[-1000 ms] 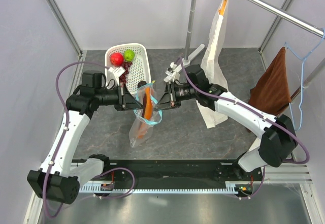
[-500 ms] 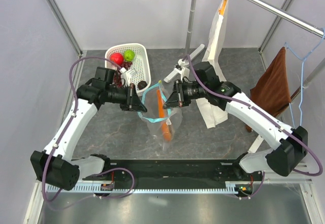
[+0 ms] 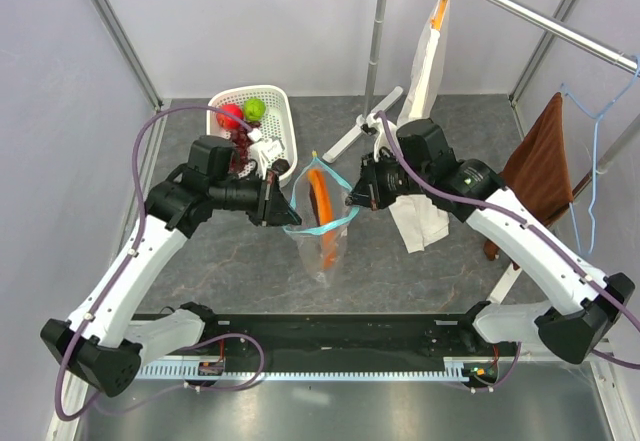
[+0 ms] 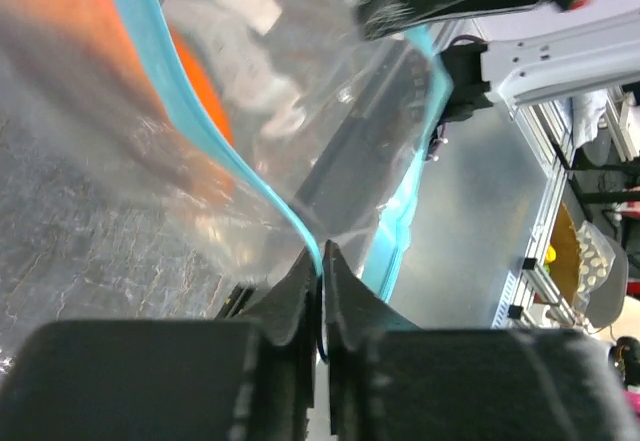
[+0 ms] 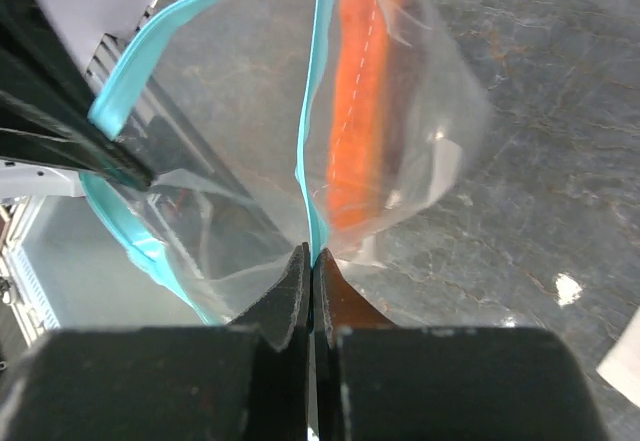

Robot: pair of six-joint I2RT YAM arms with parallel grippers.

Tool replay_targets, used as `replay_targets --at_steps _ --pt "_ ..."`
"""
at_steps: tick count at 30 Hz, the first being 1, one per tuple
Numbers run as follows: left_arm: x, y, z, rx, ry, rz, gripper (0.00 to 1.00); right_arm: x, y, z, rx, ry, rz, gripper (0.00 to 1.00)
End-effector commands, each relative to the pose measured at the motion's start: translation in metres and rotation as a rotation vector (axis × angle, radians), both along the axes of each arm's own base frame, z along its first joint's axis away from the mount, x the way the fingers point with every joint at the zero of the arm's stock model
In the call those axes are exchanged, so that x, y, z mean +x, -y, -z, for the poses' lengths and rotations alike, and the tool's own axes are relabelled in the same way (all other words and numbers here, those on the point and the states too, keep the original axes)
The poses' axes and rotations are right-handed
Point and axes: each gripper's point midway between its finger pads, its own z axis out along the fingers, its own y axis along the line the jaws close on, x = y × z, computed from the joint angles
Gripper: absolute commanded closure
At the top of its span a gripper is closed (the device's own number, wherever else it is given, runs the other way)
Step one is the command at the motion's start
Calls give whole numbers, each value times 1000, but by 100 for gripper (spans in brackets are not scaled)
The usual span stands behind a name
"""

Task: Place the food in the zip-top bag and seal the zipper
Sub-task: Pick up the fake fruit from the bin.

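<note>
Swinging from the far-left basket [image 3: 290, 133] toward the table's [image 3: 420, 281] middle, the bag [image 3: 322, 256] holds the orange slice [image 3: 320, 201]; left claw [image 3: 272, 199] and right claw [image 3: 357, 196] pinch its unsealed zipper [image 3: 305, 229], leaving other fruit [image 3: 254, 109] behind.

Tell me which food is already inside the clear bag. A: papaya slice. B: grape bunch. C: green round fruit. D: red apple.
A: the orange papaya slice shows through the zip-top bag, while the red apple and green round fruit lie in the white basket.
</note>
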Motion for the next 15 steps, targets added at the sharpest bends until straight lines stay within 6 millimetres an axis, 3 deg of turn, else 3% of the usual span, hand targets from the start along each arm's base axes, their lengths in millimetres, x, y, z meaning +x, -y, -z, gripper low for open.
replay_targets --at_steps 1,6,9,11,12,15 --pt "8 0 34 41 -18 -4 83 0 13 -14 -15 80 22 100" --pt "25 1 49 25 -64 -55 67 6 19 -11 -30 99 66 100" --pt "50 -9 45 -2 -97 -101 42 14 23 -7 -46 113 110 100" --pt "76 -31 43 -16 -98 -172 25 19 26 -1 -64 109 142 100" --pt "91 -40 32 -9 -17 -181 20 21 28 0 -68 109 154 100" --pt "142 -79 24 96 163 -271 0 27 31 4 -82 103 192 100"
